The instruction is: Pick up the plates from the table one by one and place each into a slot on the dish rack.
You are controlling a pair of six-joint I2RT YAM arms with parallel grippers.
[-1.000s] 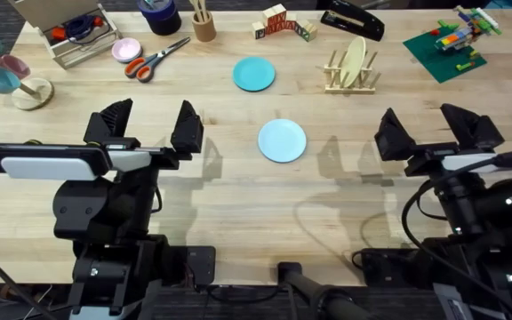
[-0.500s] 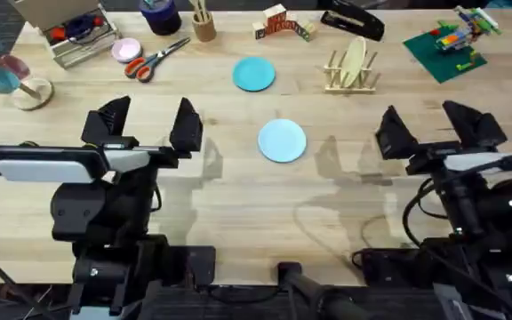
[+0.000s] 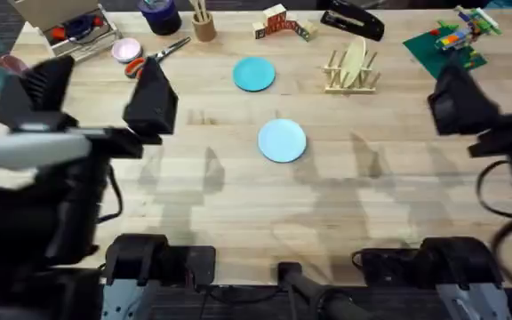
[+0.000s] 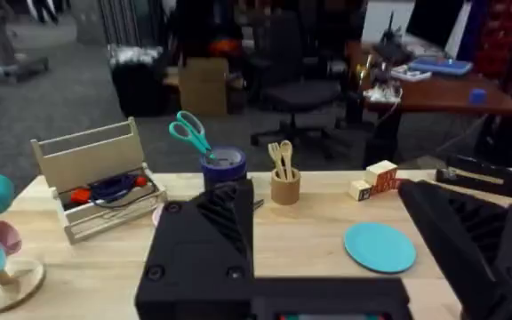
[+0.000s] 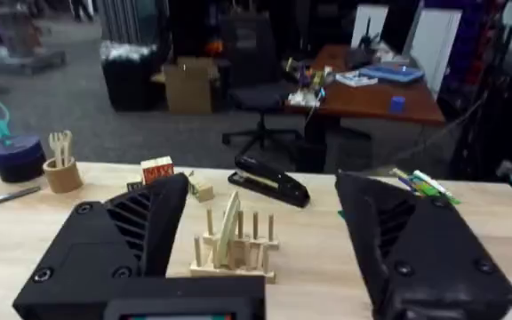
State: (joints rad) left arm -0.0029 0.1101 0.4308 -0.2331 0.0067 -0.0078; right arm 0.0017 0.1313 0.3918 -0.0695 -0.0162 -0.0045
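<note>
Both arms just rose toward the camera; left gripper [image 3: 96, 93] and right gripper [image 5: 265, 240] wide open, empty. Pale sky-blue round plastic plate [image 3: 283, 140] and teal one [image 3: 254, 74] lie left of the light-wood dowel rack [image 3: 351, 71]. Nothing picked yet.

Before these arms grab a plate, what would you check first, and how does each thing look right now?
1. Both plates lie flat and free on the table: ok. The teal plate and the sky-blue plate sit apart, nothing on them.
2. Dish rack has a free slot: ok. A cream plate stands in it, but bare dowels show beside it in the right wrist view.
3. Left claw open and empty: ok.
4. Right claw open and empty: ok.
5. A claw over a plate: not ok. Both sit off to the sides.
6. Clutter near the plates: ok. The scissors lie well off.
</note>
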